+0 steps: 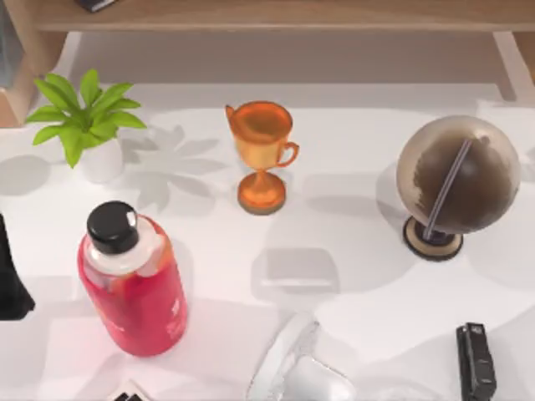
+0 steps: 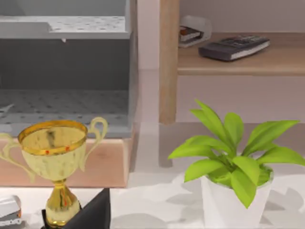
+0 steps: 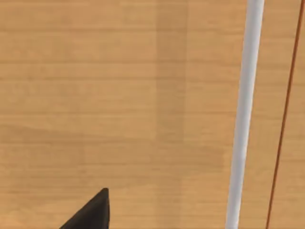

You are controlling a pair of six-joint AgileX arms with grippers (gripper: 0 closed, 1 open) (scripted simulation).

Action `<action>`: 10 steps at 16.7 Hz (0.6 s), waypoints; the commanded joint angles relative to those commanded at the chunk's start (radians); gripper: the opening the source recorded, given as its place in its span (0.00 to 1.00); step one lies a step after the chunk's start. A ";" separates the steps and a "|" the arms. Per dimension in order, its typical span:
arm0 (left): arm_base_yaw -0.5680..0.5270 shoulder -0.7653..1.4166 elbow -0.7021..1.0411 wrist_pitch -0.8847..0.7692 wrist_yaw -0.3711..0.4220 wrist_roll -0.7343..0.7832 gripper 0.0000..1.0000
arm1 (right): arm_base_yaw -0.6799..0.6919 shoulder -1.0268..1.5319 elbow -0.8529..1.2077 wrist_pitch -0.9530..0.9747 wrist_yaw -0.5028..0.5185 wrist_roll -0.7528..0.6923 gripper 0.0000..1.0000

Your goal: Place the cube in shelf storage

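The cube is out of view. The shelf storage (image 1: 276,15) is a light-brown wooden unit along the table's far edge, with a long board and an upright panel (image 2: 169,62). A dark part of my left gripper (image 1: 12,276) sits at the table's left edge, and its tip (image 2: 93,212) shows low in the left wrist view, facing the shelf. The right wrist view looks closely at light wood grain (image 3: 119,95), with a dark tip of my right gripper (image 3: 90,212) at the lower edge.
An orange trophy (image 1: 261,154) stands mid-table. A potted plant (image 1: 88,125) is at far left, a red bottle (image 1: 134,280) at near left, a globe (image 1: 456,180) at right. A faint grey shadow (image 1: 297,271) lies centre, a black stapler (image 1: 475,361) at near right.
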 joint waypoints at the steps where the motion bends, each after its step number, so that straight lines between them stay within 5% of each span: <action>1: 0.000 0.000 0.000 0.000 0.000 0.000 1.00 | 0.000 0.000 0.000 0.000 0.000 0.000 1.00; 10: 0.000 0.000 0.000 0.000 0.000 0.000 1.00 | 0.024 0.052 0.115 -0.063 0.024 -0.001 1.00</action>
